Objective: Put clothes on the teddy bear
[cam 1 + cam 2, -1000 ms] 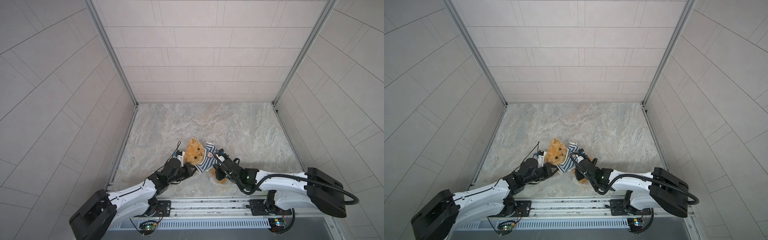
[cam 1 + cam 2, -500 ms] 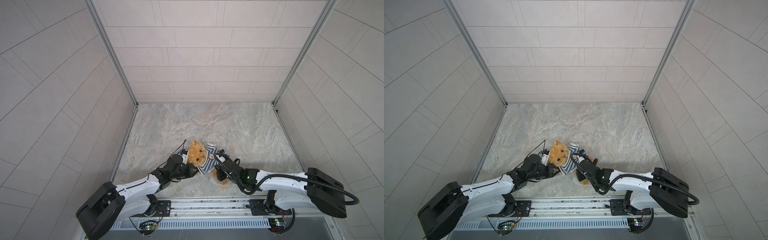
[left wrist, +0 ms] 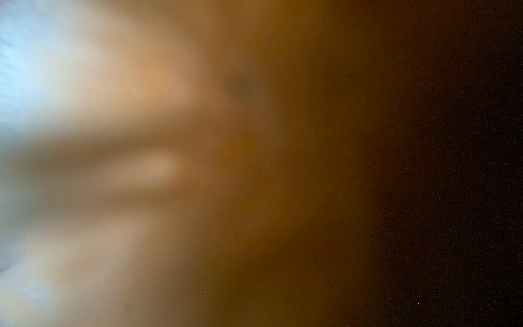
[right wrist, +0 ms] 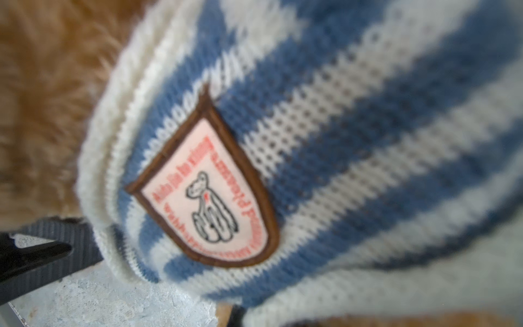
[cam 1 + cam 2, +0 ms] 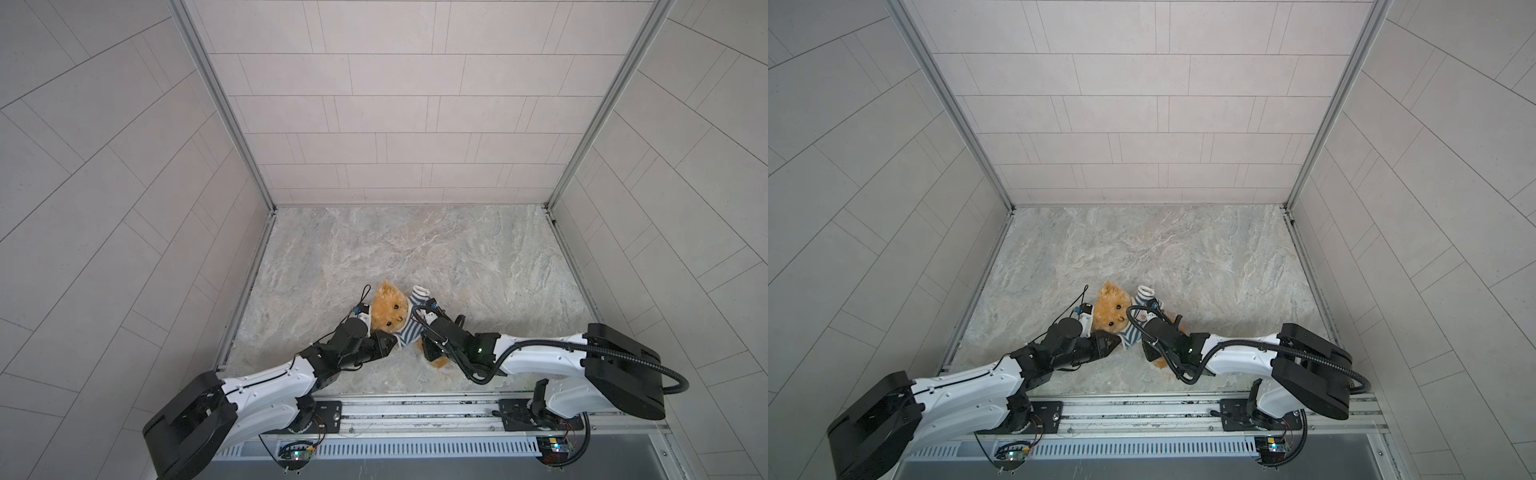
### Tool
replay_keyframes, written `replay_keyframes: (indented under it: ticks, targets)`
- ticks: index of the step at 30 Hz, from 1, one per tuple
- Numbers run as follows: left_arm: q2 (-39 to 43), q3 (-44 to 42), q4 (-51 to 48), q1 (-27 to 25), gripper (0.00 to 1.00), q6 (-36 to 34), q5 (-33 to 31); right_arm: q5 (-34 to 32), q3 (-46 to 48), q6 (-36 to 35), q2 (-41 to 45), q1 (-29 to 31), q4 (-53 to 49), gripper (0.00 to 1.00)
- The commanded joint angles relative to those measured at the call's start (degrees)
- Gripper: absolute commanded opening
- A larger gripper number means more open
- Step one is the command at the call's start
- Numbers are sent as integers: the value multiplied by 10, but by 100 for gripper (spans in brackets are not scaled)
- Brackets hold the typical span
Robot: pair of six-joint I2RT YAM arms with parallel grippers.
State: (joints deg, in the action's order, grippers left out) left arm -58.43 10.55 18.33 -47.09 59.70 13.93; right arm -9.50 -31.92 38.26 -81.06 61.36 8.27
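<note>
One teddy bear (image 5: 388, 309) in one striped shirt (image 5: 409, 329) was seen at six o'clock on the table (image 5: 415, 249). The right end effector (image 5: 424, 337) was open; the left end effector's (image 5: 384, 343) gap couldn't be told.

Bare marble floor (image 5: 415, 249) lies behind the teddy bear (image 5: 388, 309), up to the back wall (image 5: 395, 145). On its near side the left arm (image 5: 286, 376) and right arm (image 5: 540, 359) flank it, with a narrow gap between
</note>
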Motion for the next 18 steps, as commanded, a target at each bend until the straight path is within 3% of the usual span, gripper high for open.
replay_keyframes:
  ticks: [1,9,18]
  targets:
    - [-2,2,-2,-5,27,22,-33,-3,-5,19,-6,8,6,0]
    - [-29,-3,6,-7,21,38,-60,-7,1,21,-1,10,6,0]
    - [-59,-7,42,-18,27,47,-66,1,-3,24,-14,10,10,0]
